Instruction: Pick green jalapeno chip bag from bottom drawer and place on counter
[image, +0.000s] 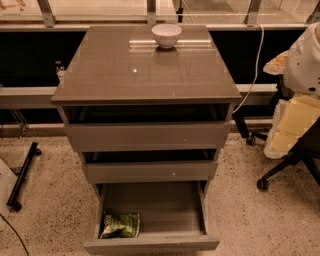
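Observation:
The green jalapeno chip bag (120, 225) lies crinkled in the front left corner of the bottom drawer (155, 210), which is pulled open. The two upper drawers are partly open too. The counter (145, 70) is the glossy grey-brown top of the cabinet, with a white bowl (166, 35) at its far edge. My gripper is in view. It shows with the white and cream casing of my arm (300, 85) at the right edge, beside the cabinet and well above the bag.
A black office chair base (285, 170) with castors stands on the speckled floor right of the cabinet. A white cable (257, 60) hangs behind the counter. A black stand leg (22, 175) lies on the floor at the left. A railing and dark panel run behind.

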